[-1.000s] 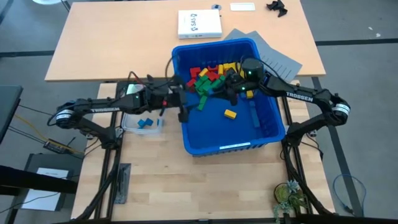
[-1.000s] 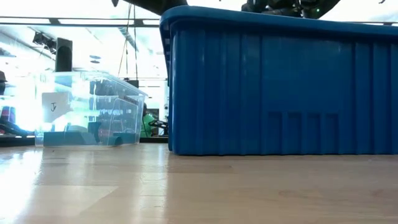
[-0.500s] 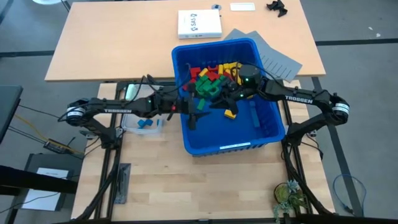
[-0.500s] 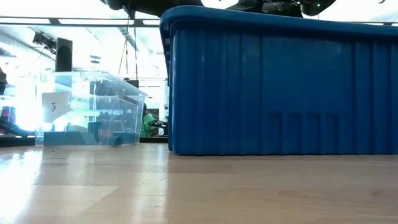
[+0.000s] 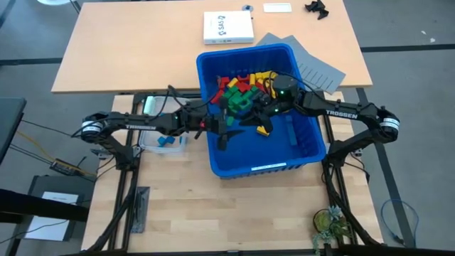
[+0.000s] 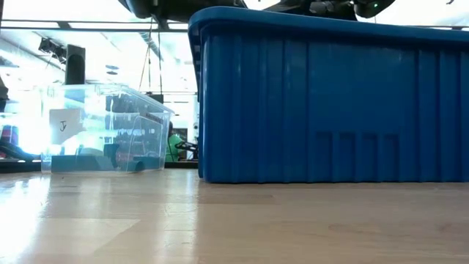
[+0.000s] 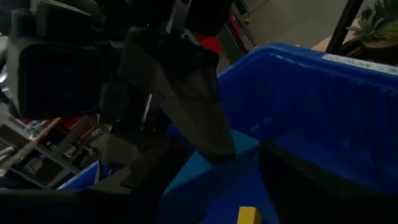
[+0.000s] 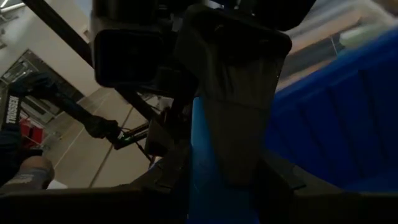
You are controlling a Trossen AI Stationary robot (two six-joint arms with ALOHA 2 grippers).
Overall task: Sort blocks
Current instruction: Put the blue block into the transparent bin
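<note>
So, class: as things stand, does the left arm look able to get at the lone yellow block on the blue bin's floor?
Probably yes. The left gripper is already above the blue bin, and the yellow block lies on open floor nearby. The right gripper hangs close beside it, though, so the arms could crowd each other.

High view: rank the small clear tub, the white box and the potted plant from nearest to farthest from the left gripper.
From the left gripper, above the blue bin:
1. Small clear tub, just outside the bin, under the left arm.
2. White box, on the far tabletop.
3. Potted plant, at the near right corner.
</note>
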